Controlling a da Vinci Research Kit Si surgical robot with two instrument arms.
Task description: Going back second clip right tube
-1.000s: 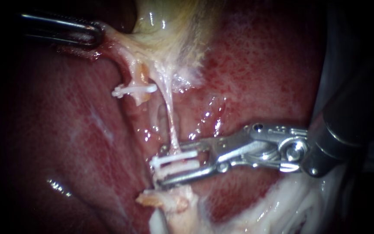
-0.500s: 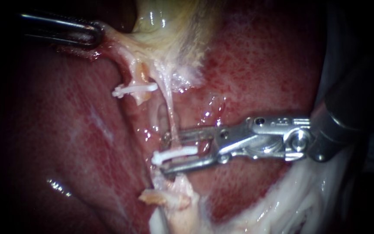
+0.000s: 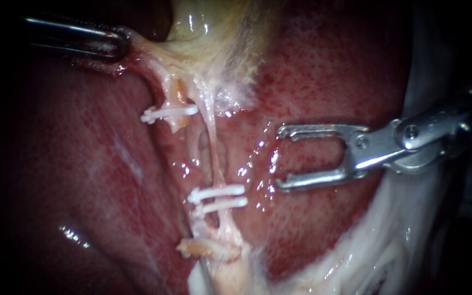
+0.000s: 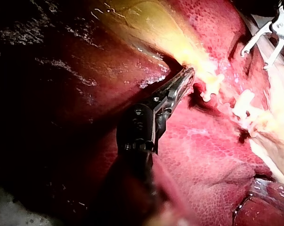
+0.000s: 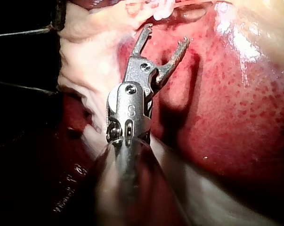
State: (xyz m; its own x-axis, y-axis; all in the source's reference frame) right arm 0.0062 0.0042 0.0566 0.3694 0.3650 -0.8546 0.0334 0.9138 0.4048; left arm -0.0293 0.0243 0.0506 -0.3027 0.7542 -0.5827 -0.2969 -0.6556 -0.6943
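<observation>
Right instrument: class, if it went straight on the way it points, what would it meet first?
The right instrument would probably meet the tube just above its two clips; depth is unclear.

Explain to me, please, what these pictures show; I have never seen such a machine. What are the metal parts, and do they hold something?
This is a surgical robot working at a bench on a pig's liver and gallbladder. One view comes from the endoscope's camera, close to the tissue. The two others come from cameras on the arms. Each instrument is a thin shaft ending in a tool with two small jaws. The left instrument has its jaws shut on the gallbladder's pale edge. The right instrument is open and empty, apart from the thin right tube. That tube carries two white clips, close together. A third clip sits nearer the left instrument.
</observation>
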